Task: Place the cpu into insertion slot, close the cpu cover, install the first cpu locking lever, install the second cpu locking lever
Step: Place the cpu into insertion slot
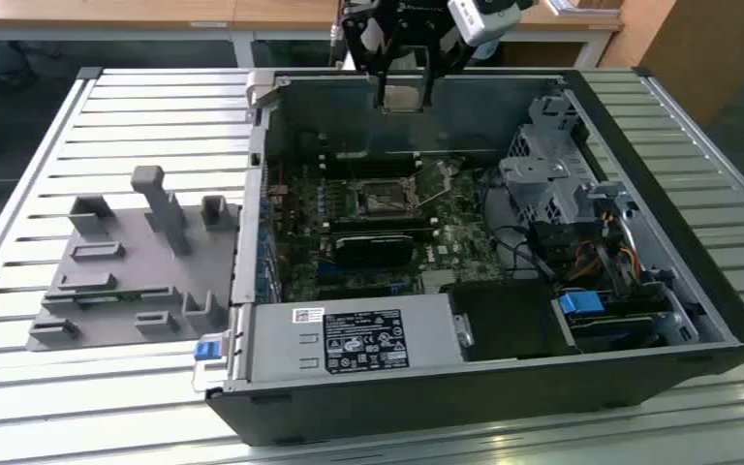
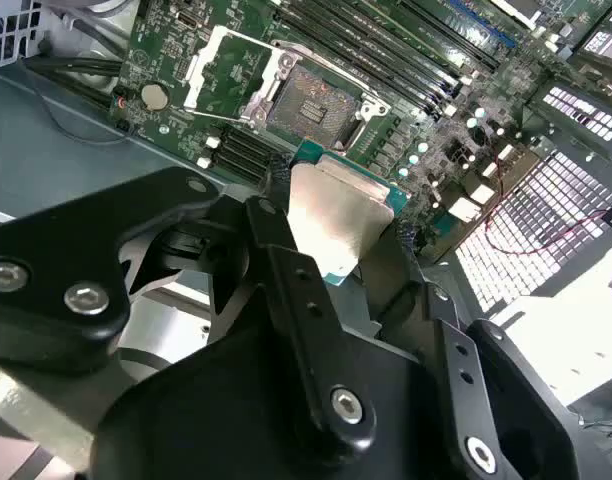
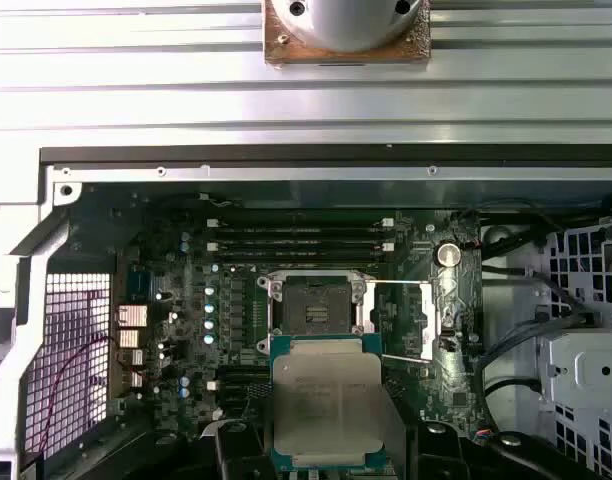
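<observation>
**Chip held clear of the open socket**

The fingers [image 2: 271, 240] are closed on the cpu [image 2: 336, 210], pinching it by two opposite edges, with its dull metal top towards the second wrist camera. In the exterior view the chip hangs high over the far wall of the computer case [image 1: 476, 387], well apart from the green motherboard [image 3: 176, 300] below. The insertion slot [image 3: 311, 305] lies bare, its contact field exposed. The cpu cover [image 3: 401, 320] is swung open just beside the slot, so nothing is yet seated or latched. The case rests on a slatted worktop [image 1: 75, 387], with a grey fixture block [image 1: 127, 281] beside it on the exterior view's left.

Likely hazards:
- So narrow an edge grip could let the chip slip or rotate.
- A tilted or offset descent would press a corner into the fine contacts and bend them.
- A wrong rotation would leave the chip unseated.
- A sideways drift could strike the open cover.
</observation>
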Tool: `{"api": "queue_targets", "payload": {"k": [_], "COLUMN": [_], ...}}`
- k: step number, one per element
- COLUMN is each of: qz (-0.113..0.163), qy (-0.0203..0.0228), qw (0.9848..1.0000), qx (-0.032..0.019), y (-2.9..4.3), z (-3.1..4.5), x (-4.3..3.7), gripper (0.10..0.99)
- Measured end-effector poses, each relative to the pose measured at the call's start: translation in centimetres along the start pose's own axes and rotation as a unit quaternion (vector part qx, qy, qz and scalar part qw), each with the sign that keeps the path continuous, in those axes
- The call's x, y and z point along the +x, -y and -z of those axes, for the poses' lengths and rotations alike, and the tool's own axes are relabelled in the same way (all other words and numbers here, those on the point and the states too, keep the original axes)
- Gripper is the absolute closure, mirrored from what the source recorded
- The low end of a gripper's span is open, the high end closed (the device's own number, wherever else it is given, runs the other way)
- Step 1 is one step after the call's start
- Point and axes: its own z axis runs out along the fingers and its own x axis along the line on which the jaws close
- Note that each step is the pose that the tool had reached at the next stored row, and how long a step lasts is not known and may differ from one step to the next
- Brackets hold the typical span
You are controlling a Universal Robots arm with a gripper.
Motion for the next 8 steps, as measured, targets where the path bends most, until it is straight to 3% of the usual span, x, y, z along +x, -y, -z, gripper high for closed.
{"api": "queue_targets", "payload": {"k": [8], "qz": [-0.001], "qy": [0.0], "qw": [1.0], "qx": [0.0], "y": [0.0], "z": [0.0], "x": [0.0], "gripper": [0.561]}}
